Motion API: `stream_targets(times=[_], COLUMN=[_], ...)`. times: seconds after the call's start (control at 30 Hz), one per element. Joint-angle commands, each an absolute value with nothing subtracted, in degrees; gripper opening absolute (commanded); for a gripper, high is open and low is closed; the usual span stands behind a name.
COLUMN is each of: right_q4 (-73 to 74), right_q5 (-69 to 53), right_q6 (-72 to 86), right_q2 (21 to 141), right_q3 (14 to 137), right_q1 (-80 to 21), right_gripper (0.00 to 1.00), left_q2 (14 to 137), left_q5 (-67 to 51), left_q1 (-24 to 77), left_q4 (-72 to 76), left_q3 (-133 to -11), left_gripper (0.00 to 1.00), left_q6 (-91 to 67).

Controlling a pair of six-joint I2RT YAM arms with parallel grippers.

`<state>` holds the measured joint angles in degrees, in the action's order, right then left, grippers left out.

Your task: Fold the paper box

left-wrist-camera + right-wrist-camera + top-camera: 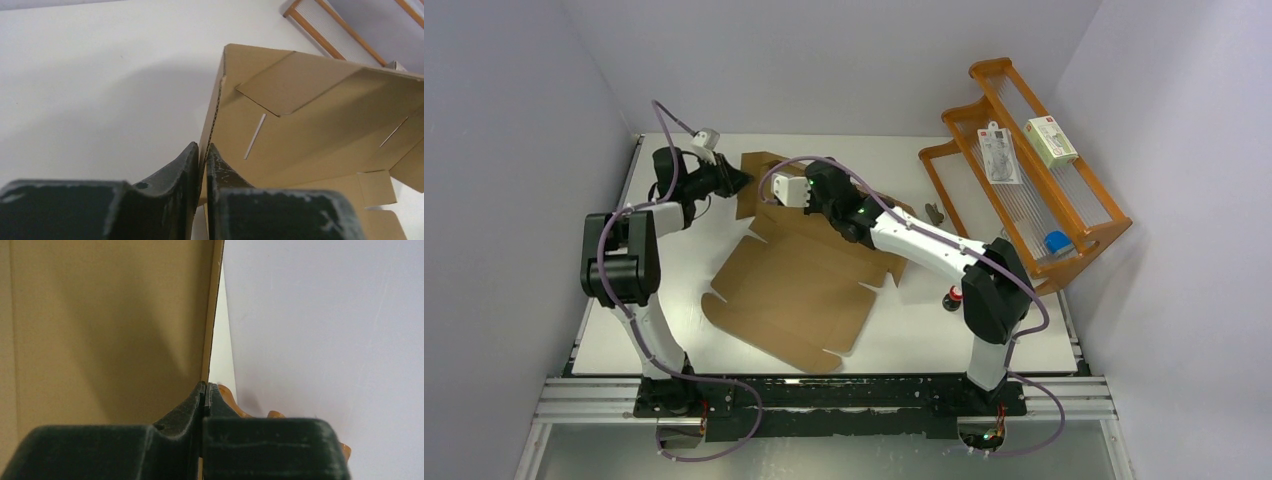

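The paper box is a brown die-cut cardboard sheet, its near part lying flat on the white table. Its far panel stands raised, with a flap and slits showing on it. My left gripper is at that panel's left edge and is shut on the corrugated edge. My right gripper sits over the sheet's far middle, jaws shut. The upright panel stands just left of its fingertips, its edge running between them. Cardboard shows between those jaws.
An orange wooden rack stands at the back right, holding a white-and-green carton, a flat packet and a blue item. A small grey object lies beside it. A red item sits by the right arm.
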<state>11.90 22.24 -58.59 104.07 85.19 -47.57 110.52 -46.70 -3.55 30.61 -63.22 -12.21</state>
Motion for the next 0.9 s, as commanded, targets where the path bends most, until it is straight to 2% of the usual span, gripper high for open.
stream_targets(times=[0.0,0.33,0.87], right_q4=[7.6,0.4,-7.4], right_q5=[28.7,35.8,40.2], right_q6=[-61.4,-63.2,-62.6], right_q2=[104.3,103.5,102.5], right_q3=[82.8,76.6,69.4], right_q1=[-49.2,-51.8,-56.2], right_gripper=[0.02,0.09,0.09], left_q2=[105.1,94.1,84.5], left_q5=[-45.8,-40.1,-29.4], left_q1=[-3.3,-3.0,2.7], left_q4=[34.9,40.0,44.4], left_q3=[-58.8,-46.3,-33.4], left_gripper=[0.14,0.05,0.05], left_q6=[-9.2,-9.8,-12.0])
